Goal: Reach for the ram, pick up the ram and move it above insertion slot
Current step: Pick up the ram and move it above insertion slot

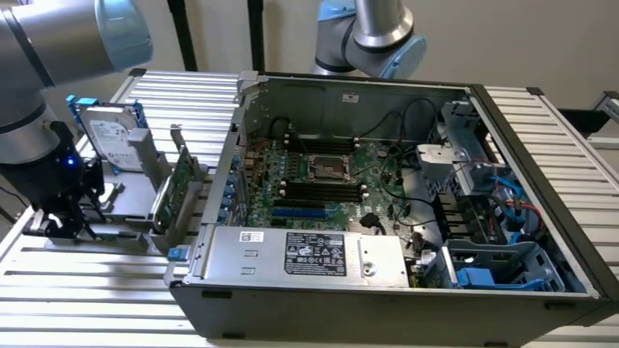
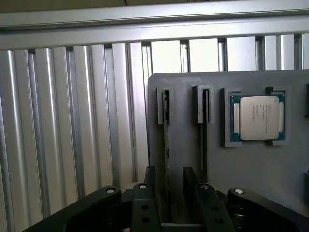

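We mount the exterior camera off the arm (image 1: 34, 109), high and set back, facing obliquely down onto the table (image 1: 87, 304). Its field takes in the whole open computer case (image 1: 387, 319) at centre. It also covers the grey parts holder (image 1: 126, 199) at the exterior view's left, where the claw (image 1: 60, 223) stands.

We mount the wrist camera just behind the claw (image 2: 175, 176), facing along its fingers (image 2: 148, 193) and squarely onto the holder (image 2: 260, 169) at close range. The fingers show in the foreground, and the slatted table surface (image 2: 72, 121) lies beside and beyond the holder.

Both views share the holder, the claw and the adjoining strip of table.
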